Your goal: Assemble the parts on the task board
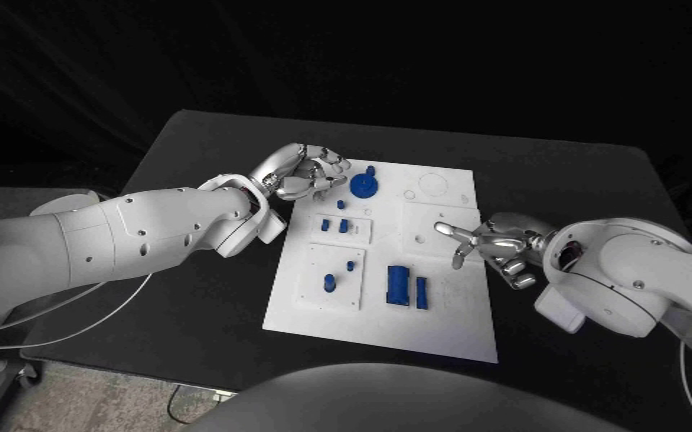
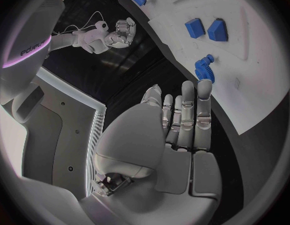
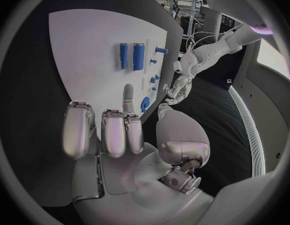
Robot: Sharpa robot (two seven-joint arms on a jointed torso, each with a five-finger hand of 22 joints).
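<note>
Several small blue parts sit on the white board [image 1: 433,327] in the middle of the black desk [image 1: 188,152]: a round toothed piece with a peg [image 1: 366,186] near the far edge, two little pegs [image 1: 335,224] on a raised plate below it, a couple of small bits [image 1: 340,275] on a second plate, and two blocks lying flat toward the near edge.

My left robot hand [image 1: 300,173] hovers at the board's far left corner, just beside the round piece, fingers curled loosely and holding nothing. My right robot hand [image 1: 493,248] hangs over the board's right edge, one finger stretched out, the rest bent, nothing in it either.

I judge these parts to be hard plastic: light, stiff, not fragile, but smooth enough to slip from metal fingertips. I would take the round piece by its peg or across its toothed rim, where the ridges should give some bite. I'd pinch the blocks across their flat long sides. The little pegs look hardest, with barely any surface to pinch, and likely to tip or roll if nudged.
</note>
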